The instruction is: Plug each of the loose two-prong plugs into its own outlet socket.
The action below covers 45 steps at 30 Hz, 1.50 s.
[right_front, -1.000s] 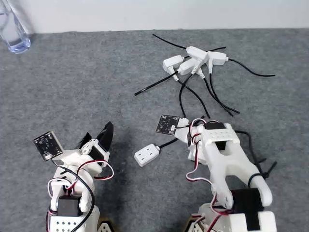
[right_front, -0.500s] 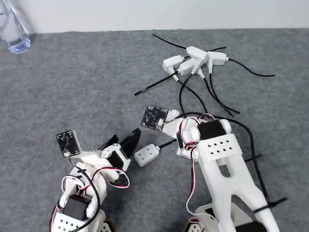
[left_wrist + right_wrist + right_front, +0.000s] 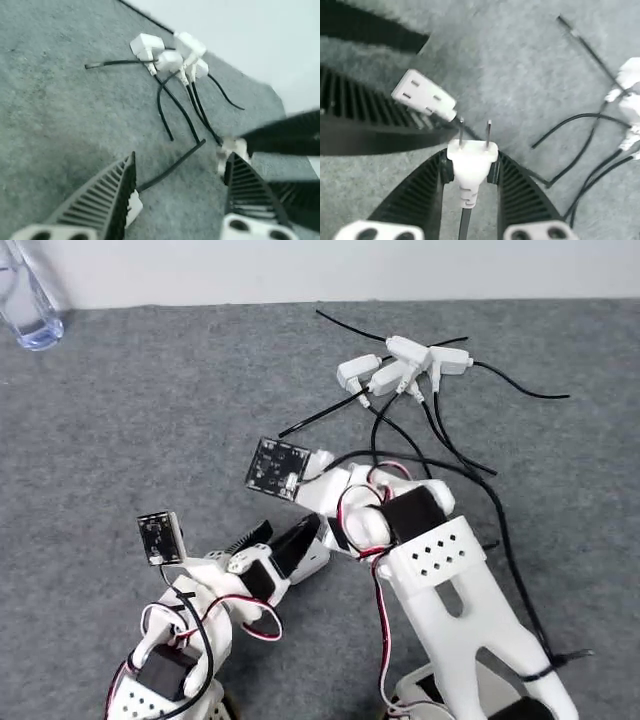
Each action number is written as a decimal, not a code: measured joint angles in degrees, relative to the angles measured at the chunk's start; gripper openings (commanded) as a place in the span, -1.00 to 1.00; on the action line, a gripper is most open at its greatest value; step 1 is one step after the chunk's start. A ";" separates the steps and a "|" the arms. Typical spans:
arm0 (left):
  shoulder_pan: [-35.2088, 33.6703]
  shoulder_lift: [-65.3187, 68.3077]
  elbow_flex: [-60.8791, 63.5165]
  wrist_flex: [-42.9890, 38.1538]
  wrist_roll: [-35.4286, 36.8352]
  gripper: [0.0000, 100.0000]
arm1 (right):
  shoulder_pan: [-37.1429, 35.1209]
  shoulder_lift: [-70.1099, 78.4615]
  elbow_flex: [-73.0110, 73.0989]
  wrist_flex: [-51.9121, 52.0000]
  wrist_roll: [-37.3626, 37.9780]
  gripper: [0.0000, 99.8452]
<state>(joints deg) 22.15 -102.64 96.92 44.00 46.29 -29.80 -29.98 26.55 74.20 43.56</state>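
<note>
A white outlet socket (image 3: 423, 97) lies on the grey carpet, with the black fingers (image 3: 367, 125) of my left gripper on either side of it. My right gripper (image 3: 470, 156) is shut on a white two-prong plug (image 3: 469, 167). Its prongs point at the socket from a short gap away. In the left wrist view my left gripper (image 3: 181, 160) is open, and a corner of the socket (image 3: 133, 207) shows by one finger. From above, the left gripper (image 3: 290, 533) and the right arm (image 3: 400, 515) meet at mid-table. Several plugs already in their sockets lie in a pile at the back.
Black cords (image 3: 440, 440) trail from the plug pile (image 3: 170, 55) toward the right arm. A clear glass (image 3: 27, 310) stands at the back left corner. Open carpet (image 3: 150, 420) lies to the left and at the far right.
My left gripper swung right and forward until its fingers straddled the socket. The right arm carried the plug left toward the socket.
</note>
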 measured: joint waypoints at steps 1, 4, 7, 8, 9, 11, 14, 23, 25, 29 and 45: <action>0.35 0.00 0.00 0.00 0.00 -0.46 | 0.00 0.00 -0.53 0.00 -0.18 -0.98; 1.05 0.00 0.00 0.18 0.00 -0.46 | 0.00 1.23 -1.14 0.00 -0.18 -0.98; 1.05 0.00 0.00 0.18 0.00 -0.46 | -0.18 3.16 -1.14 0.00 -0.18 -0.98; 1.05 0.00 0.00 0.18 -0.09 -0.46 | -0.35 3.52 -1.14 0.00 -0.18 -0.98; 1.05 0.00 0.00 0.18 -0.09 -0.46 | -0.44 4.04 -1.14 0.00 -0.18 -0.98; 0.97 0.00 0.00 0.18 -0.09 -0.46 | -0.70 4.40 -1.14 0.00 -0.18 -0.98; 0.97 0.00 0.00 0.18 -0.09 -0.46 | -0.62 4.48 -1.14 0.53 -0.18 -0.98; 0.97 -0.26 0.00 0.18 0.18 -0.46 | -5.71 4.57 -6.15 7.56 -2.29 -0.98; 1.05 -0.62 -0.09 0.00 0.26 -0.46 | -5.80 4.66 -8.26 9.49 -2.99 -0.98; 1.23 -0.70 -0.97 -0.35 0.26 -0.46 | -5.80 4.66 -11.69 12.57 -3.34 -0.98; 1.14 -0.79 -1.14 -0.35 0.26 -0.46 | -4.40 4.66 -14.42 14.77 -3.34 -0.98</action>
<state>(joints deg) 23.30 -103.43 95.78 43.65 46.55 -34.20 -25.32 12.13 88.97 40.22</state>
